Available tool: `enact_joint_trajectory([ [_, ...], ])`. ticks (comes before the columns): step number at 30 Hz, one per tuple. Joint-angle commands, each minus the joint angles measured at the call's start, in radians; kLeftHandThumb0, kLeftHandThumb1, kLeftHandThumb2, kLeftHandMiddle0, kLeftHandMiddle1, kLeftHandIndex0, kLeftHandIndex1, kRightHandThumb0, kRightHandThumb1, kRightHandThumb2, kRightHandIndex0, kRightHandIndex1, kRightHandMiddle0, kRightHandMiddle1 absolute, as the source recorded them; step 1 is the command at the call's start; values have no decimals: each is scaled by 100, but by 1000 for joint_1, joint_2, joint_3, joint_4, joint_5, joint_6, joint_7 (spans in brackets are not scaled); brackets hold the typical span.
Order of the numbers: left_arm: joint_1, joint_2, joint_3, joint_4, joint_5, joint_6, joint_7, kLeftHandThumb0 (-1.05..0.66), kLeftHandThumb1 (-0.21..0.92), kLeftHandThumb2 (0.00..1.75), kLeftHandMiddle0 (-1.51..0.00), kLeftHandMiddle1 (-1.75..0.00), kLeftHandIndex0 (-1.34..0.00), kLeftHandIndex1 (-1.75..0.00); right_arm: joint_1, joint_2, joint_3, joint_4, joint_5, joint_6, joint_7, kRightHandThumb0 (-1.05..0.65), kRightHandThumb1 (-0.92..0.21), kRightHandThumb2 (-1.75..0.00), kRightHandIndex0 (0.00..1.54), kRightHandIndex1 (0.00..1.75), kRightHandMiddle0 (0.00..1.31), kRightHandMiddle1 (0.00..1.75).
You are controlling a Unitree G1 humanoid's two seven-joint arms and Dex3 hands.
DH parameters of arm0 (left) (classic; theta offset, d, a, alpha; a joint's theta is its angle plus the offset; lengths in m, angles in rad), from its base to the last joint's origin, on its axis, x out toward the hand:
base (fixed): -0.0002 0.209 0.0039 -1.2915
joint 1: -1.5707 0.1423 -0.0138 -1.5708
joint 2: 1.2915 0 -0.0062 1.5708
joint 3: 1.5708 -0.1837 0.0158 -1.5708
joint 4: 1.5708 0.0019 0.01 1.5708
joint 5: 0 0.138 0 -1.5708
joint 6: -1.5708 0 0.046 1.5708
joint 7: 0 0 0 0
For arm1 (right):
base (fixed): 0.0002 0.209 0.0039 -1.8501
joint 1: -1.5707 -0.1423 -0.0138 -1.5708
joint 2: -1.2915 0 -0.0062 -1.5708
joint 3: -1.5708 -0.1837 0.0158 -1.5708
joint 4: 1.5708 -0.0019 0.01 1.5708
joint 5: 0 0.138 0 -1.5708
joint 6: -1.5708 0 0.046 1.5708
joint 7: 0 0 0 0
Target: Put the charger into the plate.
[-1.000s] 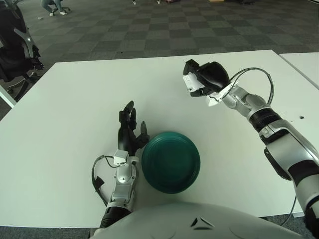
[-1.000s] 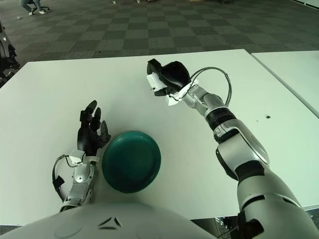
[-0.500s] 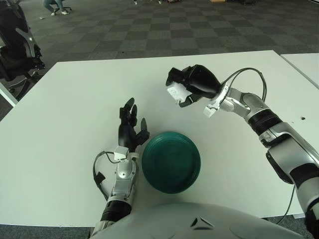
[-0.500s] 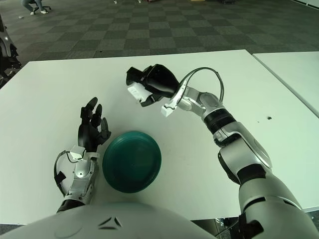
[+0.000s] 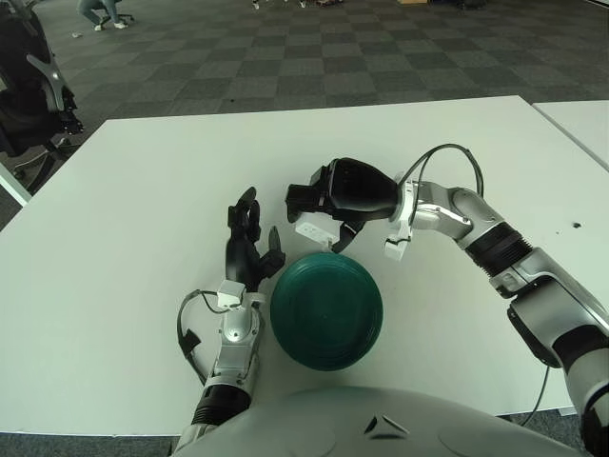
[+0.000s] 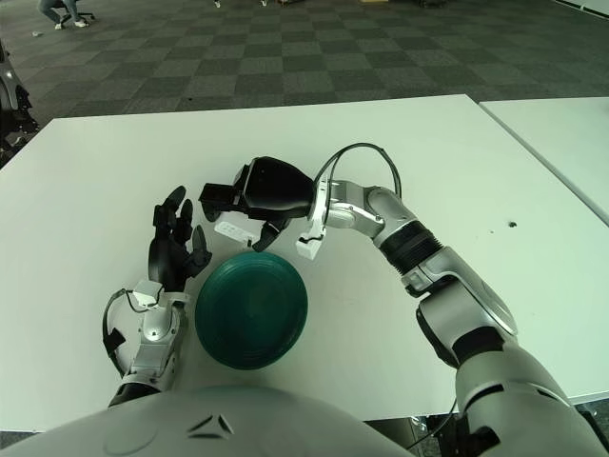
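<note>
No text, brand, number or sign can be read anywhere in the two views. The white charger (image 5: 317, 229) shows only small socket holes, and the small white tags hanging at the wrists – one near the right hand (image 5: 335, 195), one below the left hand (image 5: 247, 250) – carry nothing legible. The green plate (image 5: 326, 308) and the white table (image 5: 133, 200) are also without any marking.

White charger (image 5: 314, 229) sits gripped in the right hand (image 5: 338, 195), just above the far rim of the dark teal round plate (image 5: 326, 309), which lies flat on the desk.
</note>
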Motion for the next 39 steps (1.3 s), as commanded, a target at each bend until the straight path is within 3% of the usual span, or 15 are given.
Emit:
enact_joint_trajectory([
  [1, 125, -62, -3, 115, -88, 3, -56, -77, 92, 81, -26, -1, 0, -62, -5, -42, 49, -168, 166, 130, 319, -41, -56, -100, 103, 175, 43, 175],
  [6, 125, -99, 12, 114, -155, 22, -86, -75, 92, 79, -26, -1, 0, -62, 74, -13, 63, -277, 56, 189, 388, -40, -63, -92, 100, 175, 38, 175],
  [12, 132, -118, 11, 112, -186, 12, -104, -76, 92, 78, -26, -1, 0, -67, 121, -17, 66, -311, 27, 212, 474, -39, -67, -86, 100, 175, 35, 175],
  [17, 154, -110, -13, 15, -119, 44, -47, -79, 92, 79, -25, 0, 0, -70, 196, 4, 113, -223, -155, 118, 350, -39, -68, -85, 102, 175, 35, 175],
  [22, 171, -95, -36, -30, -56, 93, -1, -83, 92, 81, -26, -1, 0, -75, 204, 14, 96, -208, -219, 68, 281, -40, -64, -91, 103, 175, 38, 175],
  [29, 199, -66, -67, -99, -29, 221, 10, -82, 92, 86, -27, -1, 0, -75, 191, 30, 81, -163, -304, -29, 148, -41, -60, -96, 102, 175, 41, 175],
  [34, 203, -69, -75, -118, -80, 267, -12, -81, 92, 88, -28, -1, 0, -72, 206, 44, 85, -155, -360, -49, 77, -41, -59, -97, 99, 175, 41, 175],
  [39, 190, -74, -77, -104, -93, 276, 0, -80, 92, 90, -30, -2, 0, -73, 266, 57, 92, -161, -427, -29, -15, -41, -61, -94, 94, 175, 40, 175],
])
